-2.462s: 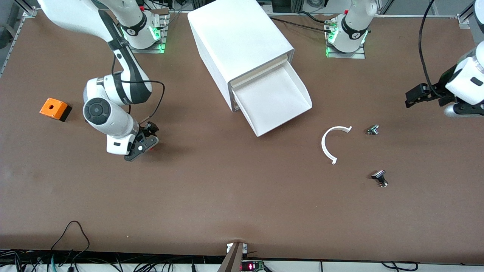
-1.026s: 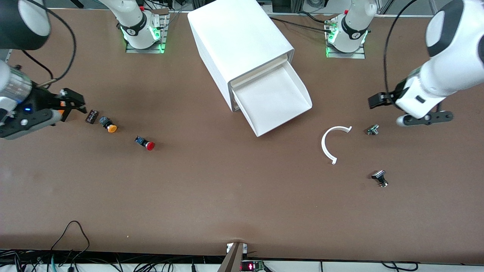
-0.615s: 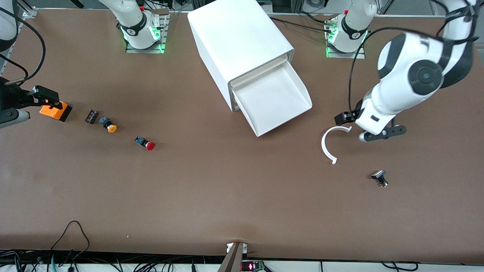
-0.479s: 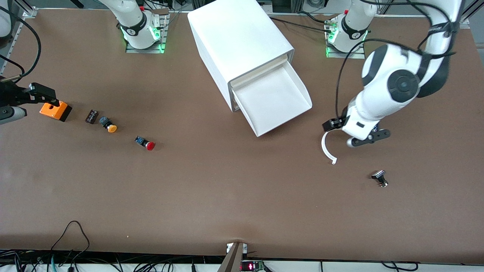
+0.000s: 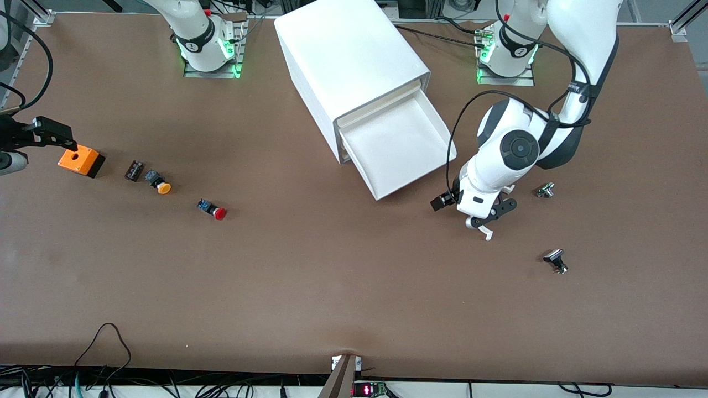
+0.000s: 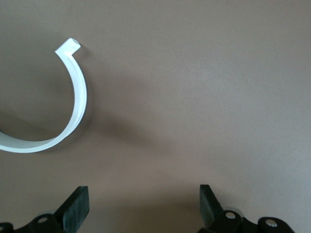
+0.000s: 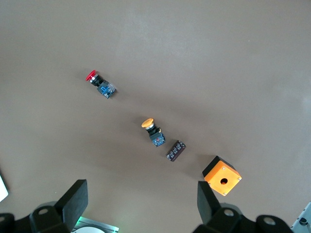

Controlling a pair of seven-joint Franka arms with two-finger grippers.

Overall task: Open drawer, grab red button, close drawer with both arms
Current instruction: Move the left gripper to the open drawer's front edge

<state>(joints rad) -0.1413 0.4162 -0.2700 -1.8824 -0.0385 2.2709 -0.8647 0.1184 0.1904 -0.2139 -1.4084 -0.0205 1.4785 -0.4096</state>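
Note:
The drawer (image 5: 398, 146), lowest in the white cabinet (image 5: 348, 61), stands pulled out and its tray shows nothing inside. The red-capped button (image 5: 214, 210) (image 7: 99, 85) lies on its side on the table toward the right arm's end. My left gripper (image 5: 473, 205) (image 6: 143, 206) hangs open over the table beside the drawer's front corner, above a white curved strip (image 5: 487, 233) (image 6: 73, 111). Nothing sits between its fingers. My right gripper (image 5: 33, 141) (image 7: 141, 198) is up in the air at the right arm's end, open and empty, beside the orange box (image 5: 81, 160).
An orange-capped button (image 5: 159, 183) (image 7: 153, 130) and a small dark block (image 5: 134, 169) (image 7: 176, 150) lie between the orange box (image 7: 222, 175) and the red-capped button. A small metal part (image 5: 545, 190) and a black-capped part (image 5: 555, 260) lie toward the left arm's end.
The left arm has swung in from the table's end to the curved strip by the drawer. The right gripper left the spot where the red-capped button lies and drew back past the orange box.

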